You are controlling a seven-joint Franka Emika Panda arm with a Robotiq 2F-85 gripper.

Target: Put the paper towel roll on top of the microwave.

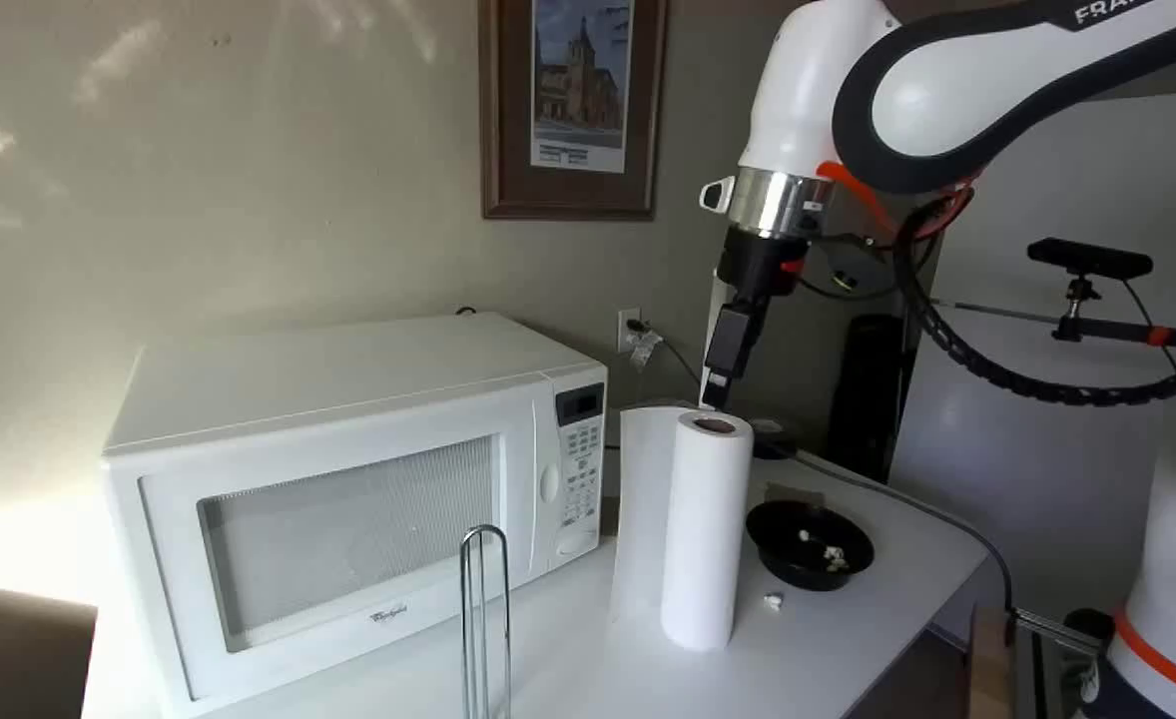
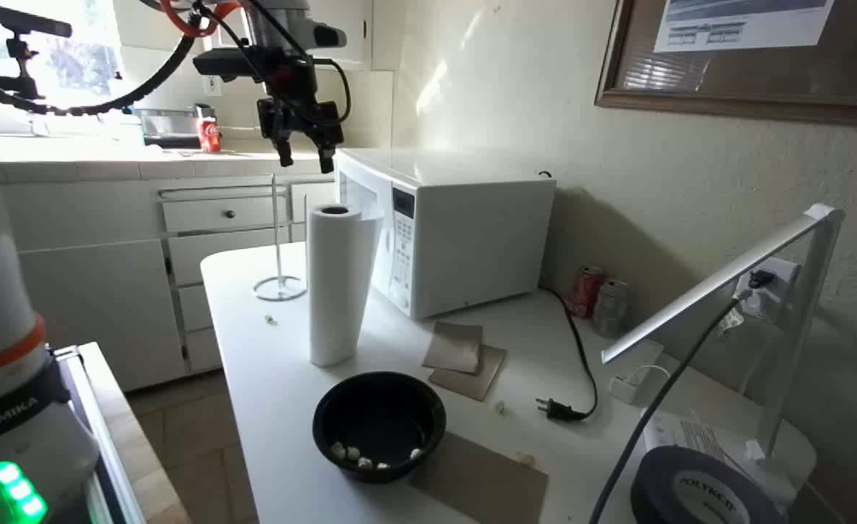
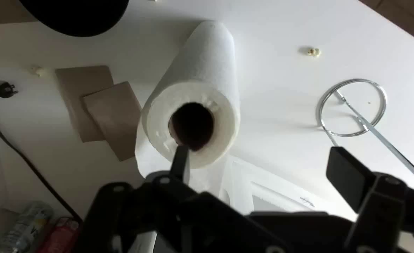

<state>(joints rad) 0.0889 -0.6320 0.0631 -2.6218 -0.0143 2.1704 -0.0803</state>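
The paper towel roll [image 1: 710, 539] stands upright on the white table beside the microwave's button-panel end, with a loose sheet hanging from it. It also shows in an exterior view [image 2: 332, 291] and from above in the wrist view [image 3: 210, 66]. The microwave [image 1: 348, 439], white with a shut windowed door, shows in both exterior views [image 2: 483, 240] and partly in the wrist view [image 3: 242, 182]. My gripper [image 2: 306, 160] is open, empty and above the roll. In the wrist view, one fingertip of my gripper [image 3: 263, 165] overlaps the roll's core edge; the other is off to the side.
A metal holder post [image 2: 278, 247] stands near the table edge by the roll. A black bowl [image 2: 379, 429] with popcorn, brown napkins [image 2: 457, 348], a plug cord [image 2: 563, 411], cans [image 2: 587, 291], a lamp [image 2: 719, 284] and a tape roll [image 2: 698, 487] lie around.
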